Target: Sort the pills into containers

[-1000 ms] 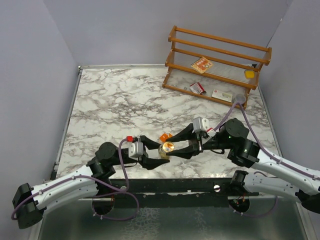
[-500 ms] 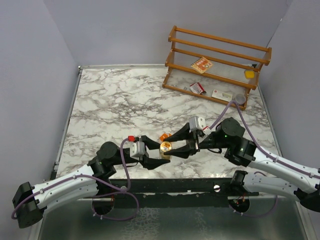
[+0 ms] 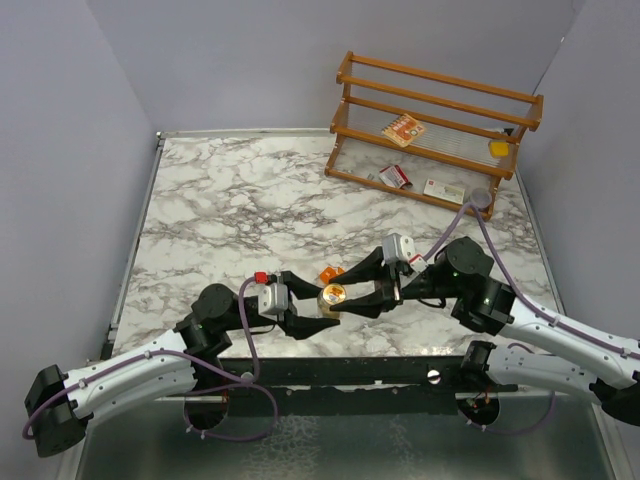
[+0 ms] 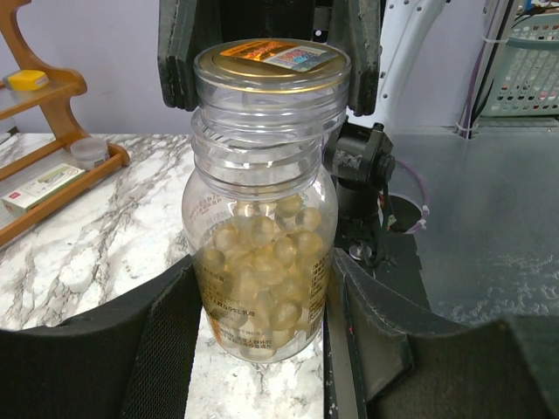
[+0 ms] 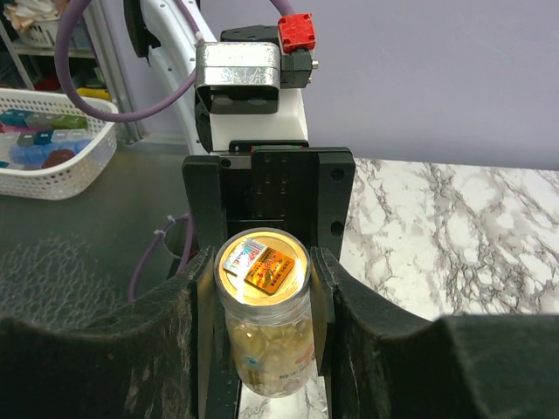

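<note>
A small clear jar point(image 3: 332, 296) of tan-yellow pills with a gold lid is held upright above the table near its front edge. My left gripper point(image 3: 326, 303) is shut on its lower body; in the left wrist view the jar point(image 4: 262, 253) sits between my two pads point(image 4: 166, 332). My right gripper point(image 3: 343, 296) comes from the right and is shut on the lid; in the right wrist view its fingers flank the lid point(image 5: 262, 266) on both sides. The tiny orange box point(image 3: 327, 274) lies on the marble just behind the jar, apart from both grippers.
A wooden rack point(image 3: 440, 110) stands at the back right with red-and-white packets point(image 3: 395, 177) and a yellow item point(image 3: 498, 148). A grey round tin point(image 3: 481, 198) sits at its right end. The marble table's point(image 3: 230, 200) front edge lies just below the jar.
Both grippers stay round the jar. The right gripper shifted slightly left and then back; the jar has barely moved.
</note>
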Tool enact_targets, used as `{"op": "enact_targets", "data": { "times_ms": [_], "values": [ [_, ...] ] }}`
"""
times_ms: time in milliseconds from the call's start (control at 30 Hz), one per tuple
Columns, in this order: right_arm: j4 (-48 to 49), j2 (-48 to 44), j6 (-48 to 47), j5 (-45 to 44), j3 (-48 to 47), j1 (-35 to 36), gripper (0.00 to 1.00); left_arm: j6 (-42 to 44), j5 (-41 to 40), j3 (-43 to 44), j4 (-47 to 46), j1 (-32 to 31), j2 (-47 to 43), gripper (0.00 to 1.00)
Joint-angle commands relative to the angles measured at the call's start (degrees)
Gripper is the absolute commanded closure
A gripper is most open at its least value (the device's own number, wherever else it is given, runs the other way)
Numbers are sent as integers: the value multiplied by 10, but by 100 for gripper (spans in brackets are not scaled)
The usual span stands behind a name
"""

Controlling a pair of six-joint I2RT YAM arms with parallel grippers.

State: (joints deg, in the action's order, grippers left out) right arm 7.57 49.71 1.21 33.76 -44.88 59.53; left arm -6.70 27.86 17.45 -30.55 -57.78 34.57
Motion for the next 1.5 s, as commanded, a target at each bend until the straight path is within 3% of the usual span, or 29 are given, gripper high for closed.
{"op": "enact_targets", "data": {
  "times_ms": [0, 567, 1000, 1467],
  "values": [
    [12, -4, -1, -10, 11, 0, 99, 3, 6, 16, -30, -2, -10, 100],
    [53, 19, 0, -11, 19, 0, 99, 0, 12, 21, -33, -2, -3, 100],
    [18, 13, -3, -37, 15, 0, 99, 13, -9, 17, -31, -2, -50, 100],
    [-32, 20, -11, -72, 13, 0, 99, 41, -16, 53, -26, -2, -15, 100]
  ]
}}
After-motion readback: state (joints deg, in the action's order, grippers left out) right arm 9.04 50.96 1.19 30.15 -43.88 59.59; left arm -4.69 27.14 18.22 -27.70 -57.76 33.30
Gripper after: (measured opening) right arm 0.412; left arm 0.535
